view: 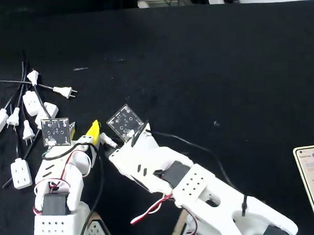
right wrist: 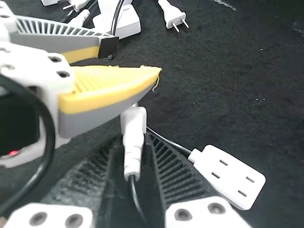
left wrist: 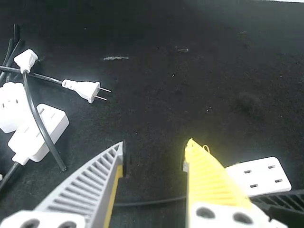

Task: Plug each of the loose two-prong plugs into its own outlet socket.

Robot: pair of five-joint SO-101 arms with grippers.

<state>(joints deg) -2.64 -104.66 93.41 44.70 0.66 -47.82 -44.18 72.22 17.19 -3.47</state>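
— How is the left gripper [left wrist: 154, 147] set?
— It is seen spread, the grey finger and the yellow finger well apart, low over the black bench [view: 222, 68].
— And the right gripper [right wrist: 133, 140]?
— A white two-prong plug [right wrist: 134, 121] is pinched between its black fingers, and the plug's black cord [right wrist: 135, 194] is led back between them. The plug's front end is covered by the left gripper's yellow finger, so the prongs cannot be made out.
— Where is a socket found?
— One white outlet socket [right wrist: 228, 176] is laid flat on the bench just beside the right gripper, slots upward. A thin cord is run from it toward the held plug.
— What else is laid out?
— A loose plug [view: 64, 91] is set by itself, prongs pointed away from the heap [view: 21, 115] of further plugs, sockets and black cords at the bench's left side.
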